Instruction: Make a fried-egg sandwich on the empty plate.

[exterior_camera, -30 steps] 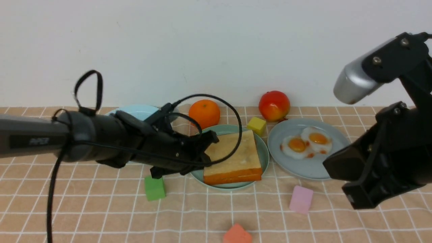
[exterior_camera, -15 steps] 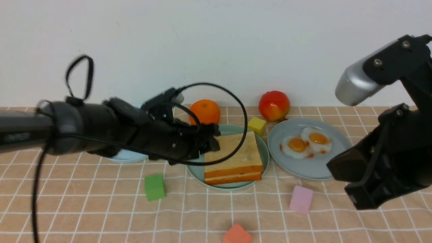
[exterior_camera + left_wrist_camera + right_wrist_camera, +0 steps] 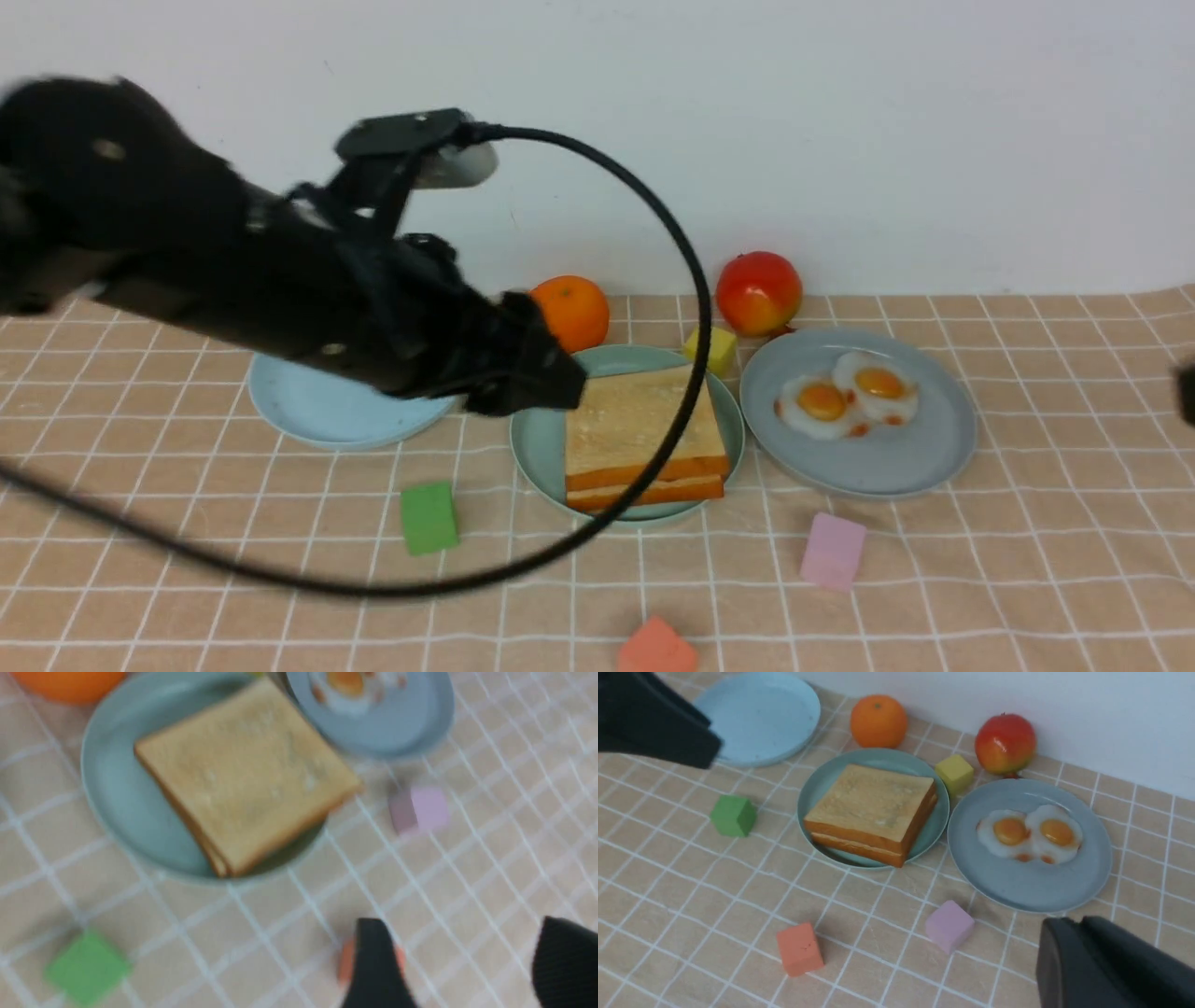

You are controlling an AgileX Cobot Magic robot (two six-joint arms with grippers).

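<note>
**Student:** What is forming the setting?

**Tutor:** A plain white wall point(image 3: 840, 112) is closing off the far side, and a peach checked cloth point(image 3: 1027, 560) is covering the bench. Nearest the robot, matt, sharp-edged blocks are lying scattered: a coral cube point(image 3: 656, 647), then a pink cube point(image 3: 833, 551) and a green cube point(image 3: 428, 517). I judge them clutter, not ingredients.

**Student:** And mid-bench?

**Tutor:** The mint-green plate point(image 3: 537, 448), smooth plastic with a shallow rim, is carrying the two toast slices point(image 3: 644, 439). They are stacked flush, with tan faces and orange-brown crusts. A pale seam is showing between them, but whether the single egg is lying inside cannot be told. Just to its right, a grey-blue plate point(image 3: 896, 467) is holding the joined pair of eggs point(image 3: 848, 397), glossy white with orange yolks.

**Student:** The tools?

**Tutor:** The left tool point(image 3: 462, 966) is hanging above the plate's left side, fingers spread wide around nothing. It is probably standing clear so that the stack is sitting undisturbed. The right tool point(image 3: 1083, 952) is hanging at the near right, fingers pressed together and empty.

**Student:** Farthest?

**Tutor:** A pale blue plate point(image 3: 327, 420), a yellow cube point(image 3: 719, 347), a dimpled orange point(image 3: 571, 311) and a red-yellow fruit point(image 3: 758, 291) are lining the wall.
</note>
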